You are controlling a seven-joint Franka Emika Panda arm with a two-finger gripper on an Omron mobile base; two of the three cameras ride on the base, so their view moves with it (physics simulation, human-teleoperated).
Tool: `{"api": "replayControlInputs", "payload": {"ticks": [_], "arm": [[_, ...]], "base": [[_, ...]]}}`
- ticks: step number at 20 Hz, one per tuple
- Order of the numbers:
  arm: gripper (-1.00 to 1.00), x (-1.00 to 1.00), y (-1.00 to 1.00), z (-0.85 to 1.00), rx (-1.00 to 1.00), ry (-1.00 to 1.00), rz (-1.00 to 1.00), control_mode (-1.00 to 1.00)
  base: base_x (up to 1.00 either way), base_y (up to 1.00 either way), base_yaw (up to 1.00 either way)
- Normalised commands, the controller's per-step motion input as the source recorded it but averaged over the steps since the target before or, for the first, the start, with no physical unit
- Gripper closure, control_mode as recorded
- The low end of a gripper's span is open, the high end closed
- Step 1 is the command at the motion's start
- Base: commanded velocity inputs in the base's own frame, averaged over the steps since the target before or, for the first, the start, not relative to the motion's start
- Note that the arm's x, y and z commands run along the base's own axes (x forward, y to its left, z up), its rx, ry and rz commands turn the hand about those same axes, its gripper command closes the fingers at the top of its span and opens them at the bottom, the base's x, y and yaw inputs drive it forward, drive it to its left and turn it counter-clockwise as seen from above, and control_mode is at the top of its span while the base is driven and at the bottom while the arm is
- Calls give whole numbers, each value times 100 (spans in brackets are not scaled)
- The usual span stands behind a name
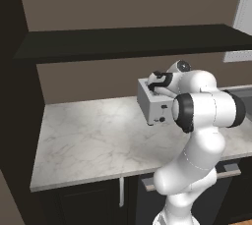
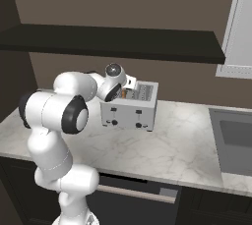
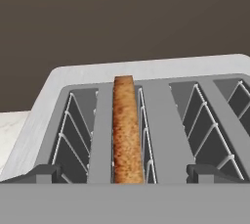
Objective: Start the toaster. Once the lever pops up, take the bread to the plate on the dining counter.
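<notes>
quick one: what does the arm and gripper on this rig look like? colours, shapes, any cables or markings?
The arm is glossy white, built of rounded, bulbous links with dark bands at the joints. A round dark-and-grey cap sits on the wrist. The gripper has two small, blocky dark grey finger tips. No loose cables or markings are visible.
</notes>
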Motion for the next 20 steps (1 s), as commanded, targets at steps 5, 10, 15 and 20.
{"api": "replayControlInputs", "payload": {"ticks": [5,10,15,20], "arm": [[100,0,0,0,0,0,0,-100],[100,0,0,0,0,0,0,-100],[100,0,0,0,0,0,0,-100],[100,0,0,0,0,0,0,-100]], "base": [[0,0,0],[0,0,0],[0,0,0],[0,0,0]]}}
